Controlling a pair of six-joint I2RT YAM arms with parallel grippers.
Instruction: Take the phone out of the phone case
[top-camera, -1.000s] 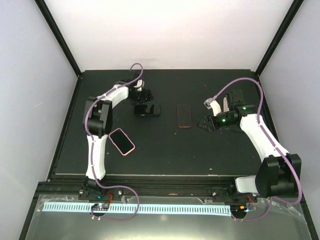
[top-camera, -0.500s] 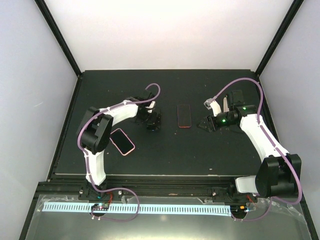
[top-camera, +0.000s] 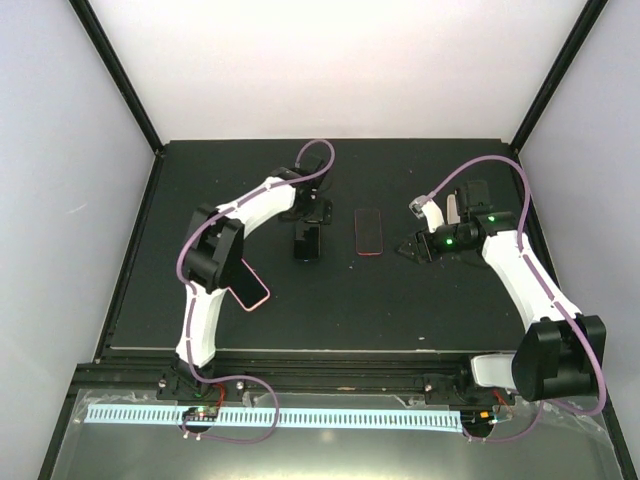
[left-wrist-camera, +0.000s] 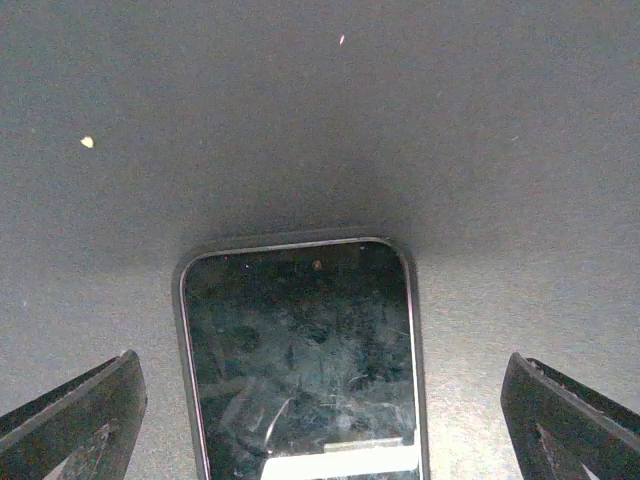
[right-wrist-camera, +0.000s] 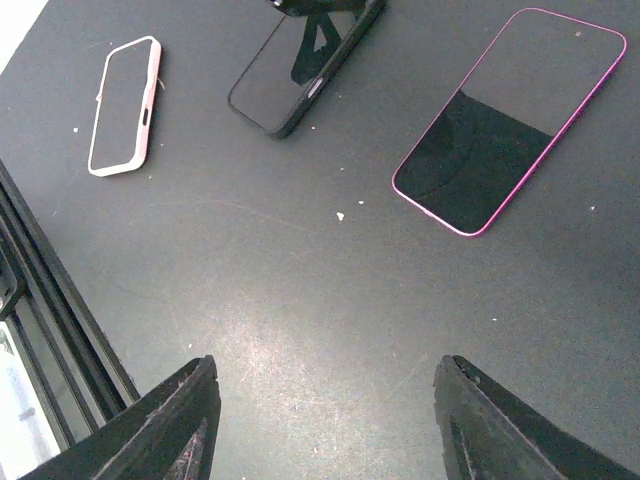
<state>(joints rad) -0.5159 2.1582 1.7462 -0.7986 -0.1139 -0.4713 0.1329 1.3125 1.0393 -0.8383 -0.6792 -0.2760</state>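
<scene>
Black matting covers the table (top-camera: 420, 300), with white walls around it. The left gripper (left-wrist-camera: 320, 365) hangs spread wide over the black-cased phone (left-wrist-camera: 300, 350), which lies flat between its fingers and touches neither. Just right of that claw lies a pink-edged phone (top-camera: 369, 231). Back towards the bases, a white-rimmed phone (right-wrist-camera: 125, 105) sits partly under the left arm. The right gripper (right-wrist-camera: 325, 400) hovers parted and empty beside the pink-edged phone.

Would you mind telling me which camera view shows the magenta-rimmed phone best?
The right wrist view: the magenta-rimmed phone lies whole and large there, its rim and dark screen plain to see. The top external view shows it whole too, but small. The left wrist view does not show it at all.
</scene>
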